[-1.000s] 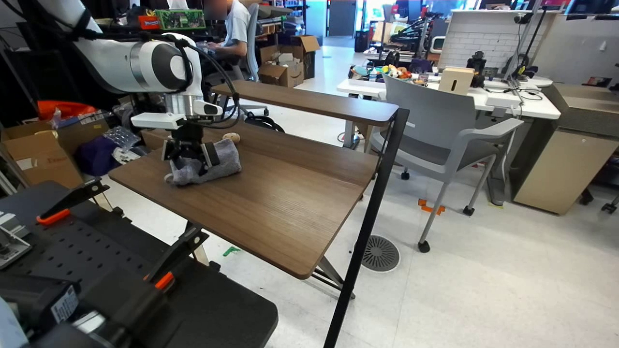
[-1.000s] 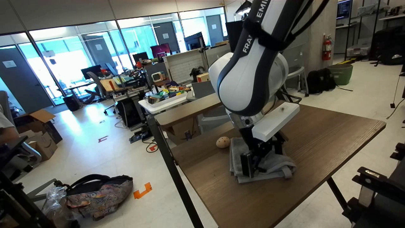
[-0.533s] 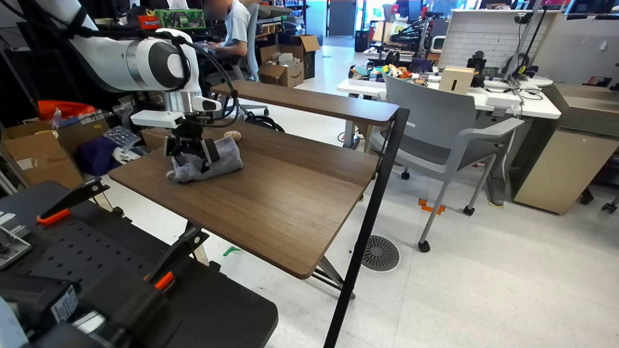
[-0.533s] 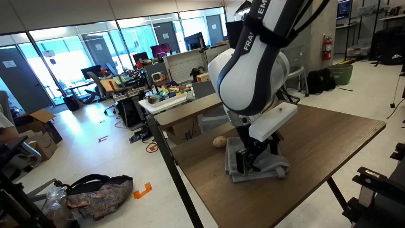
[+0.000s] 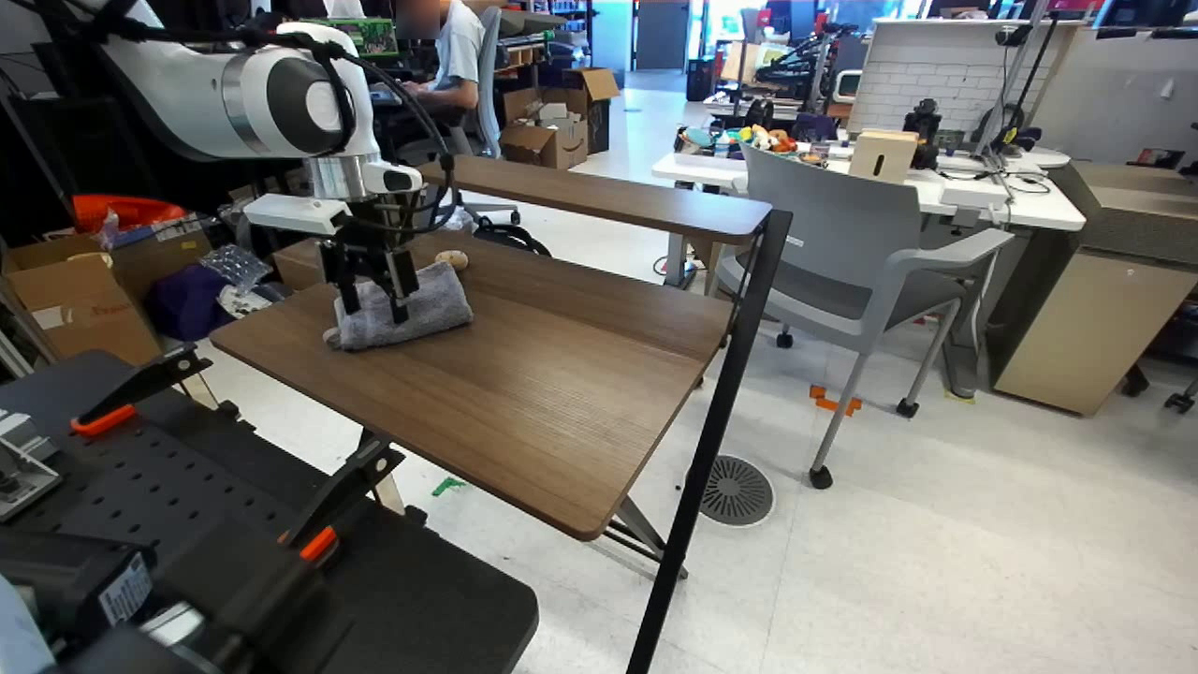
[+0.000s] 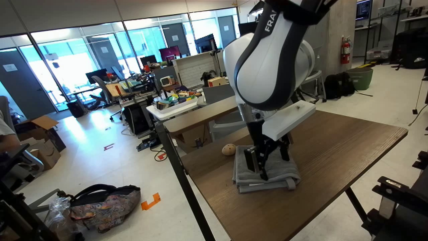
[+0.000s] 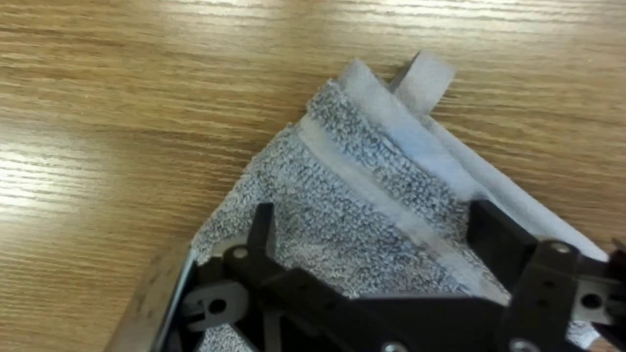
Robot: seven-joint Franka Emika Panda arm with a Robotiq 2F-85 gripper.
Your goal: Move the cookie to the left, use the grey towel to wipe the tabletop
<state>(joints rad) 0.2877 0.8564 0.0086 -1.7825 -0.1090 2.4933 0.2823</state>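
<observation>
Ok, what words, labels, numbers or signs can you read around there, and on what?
"FRA" on the arm, running under a black strap.
White label on a black case: too blurred.
Papers on grey doors: too small.
Fire extinguisher: markings too small.
Towel and cookie: no readable text.

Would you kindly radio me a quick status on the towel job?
Gripper open over the folded grey towel, nothing held. Cookie close beside it on the tabletop; possibly in the way of wiping.
</observation>
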